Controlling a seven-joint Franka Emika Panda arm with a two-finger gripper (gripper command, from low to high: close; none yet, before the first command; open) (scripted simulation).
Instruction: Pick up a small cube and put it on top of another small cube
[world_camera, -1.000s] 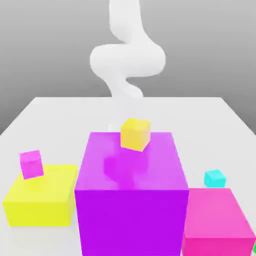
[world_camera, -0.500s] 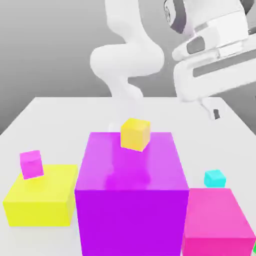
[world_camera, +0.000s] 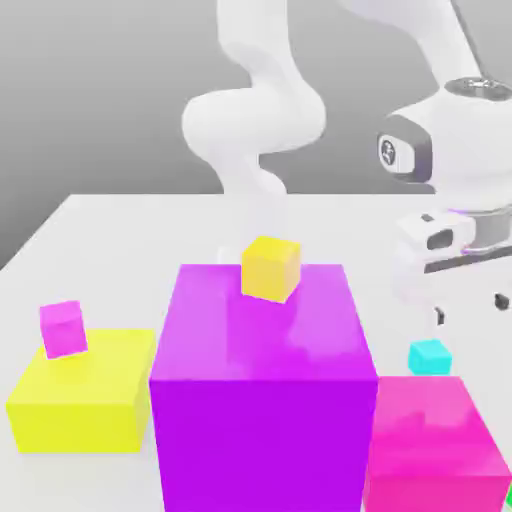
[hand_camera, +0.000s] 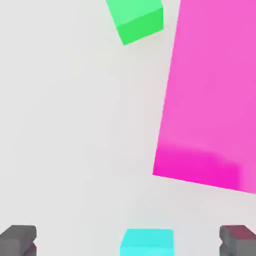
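Cyan small cube sat on the white table, just beside the big pink block; the gripper hovered above it, fingers spread wide, grasping nothing.

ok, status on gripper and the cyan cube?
Gripper open, empty, above the cyan cube. Cube on the table, untouched. Big pink block close beside it; nothing between the fingers and the cube.
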